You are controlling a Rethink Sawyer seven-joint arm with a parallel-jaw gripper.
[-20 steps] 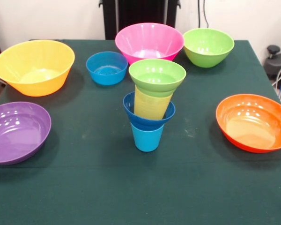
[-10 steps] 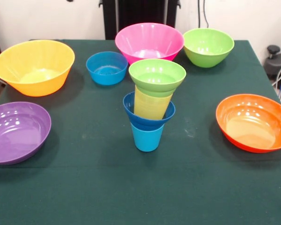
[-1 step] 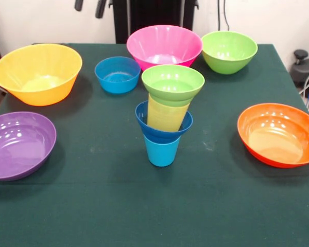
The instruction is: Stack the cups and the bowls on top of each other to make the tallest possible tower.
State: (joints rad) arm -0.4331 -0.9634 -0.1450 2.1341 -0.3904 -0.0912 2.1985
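A tower stands mid-table: a light blue cup [image 3: 161,151] at the base, a dark blue bowl [image 3: 143,121] on it, a ribbed yellow cup [image 3: 168,114] in that bowl, and a small lime green bowl [image 3: 173,82] on top. The column leans slightly. A small light blue bowl [image 3: 117,75] sits alone on the cloth behind and to the left of the tower. My gripper [image 3: 89,6] shows only as two dark fingertips at the top edge, open and empty, above and left of the light blue bowl.
Larger bowls ring the tower: yellow-orange [image 3: 37,74] at far left, purple [image 3: 18,145] at near left, pink [image 3: 164,46] and green [image 3: 229,51] at the back, orange [image 3: 278,135] at right. The green tablecloth [image 3: 144,206] covers the table.
The gripper's fingertips have come down into view at the top edge, left of centre. The tower and bowls have not moved.
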